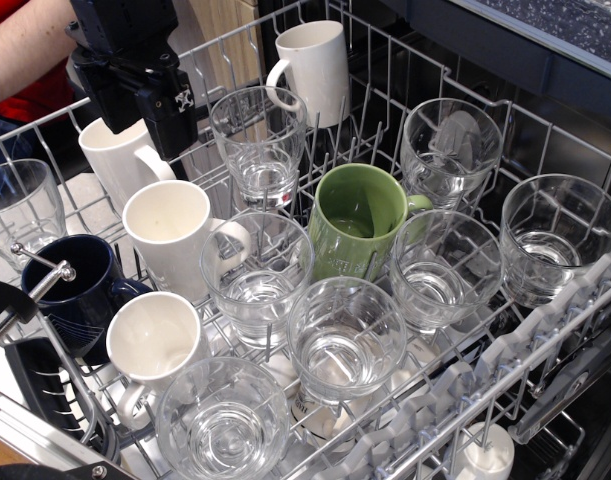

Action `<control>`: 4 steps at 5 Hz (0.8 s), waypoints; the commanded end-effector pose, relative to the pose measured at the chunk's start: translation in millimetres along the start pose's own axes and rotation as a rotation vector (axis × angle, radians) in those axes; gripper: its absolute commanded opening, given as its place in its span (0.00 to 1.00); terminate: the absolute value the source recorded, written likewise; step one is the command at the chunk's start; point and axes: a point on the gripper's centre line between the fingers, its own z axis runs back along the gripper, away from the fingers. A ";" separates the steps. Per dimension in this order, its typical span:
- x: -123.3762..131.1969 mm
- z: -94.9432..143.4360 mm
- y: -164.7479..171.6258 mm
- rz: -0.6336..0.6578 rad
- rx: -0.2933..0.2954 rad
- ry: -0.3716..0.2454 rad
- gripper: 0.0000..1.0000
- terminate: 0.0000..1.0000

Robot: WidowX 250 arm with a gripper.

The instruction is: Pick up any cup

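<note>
The cup (113,160) is a plain white mug with a loop handle, standing at the back left of the dishwasher rack (545,330). My black gripper (155,125) hangs directly over its rim and hides the mug's top. One finger (177,115) reaches down by the handle side; the other is hidden. Whether the jaws are closed on the mug cannot be seen. A second straight-sided white mug (313,70) stands at the back of the rack. A taller tapered white mug (175,235) and a dark blue mug (70,290) stand in front of the cup.
Several clear glasses fill the rack, the nearest (260,145) just right of the gripper. A green mug (357,220) sits mid-rack. Another white mug (150,340) stands front left. A person's arm in red (20,40) is at the top left.
</note>
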 end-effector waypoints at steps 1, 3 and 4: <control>0.0 0.0 0.0 0.000 0.000 0.000 1.00 0.00; -2.6 -18.7 9.4 -0.387 0.059 0.050 1.00 0.00; -8.0 -30.4 13.4 -0.470 0.040 0.080 1.00 0.00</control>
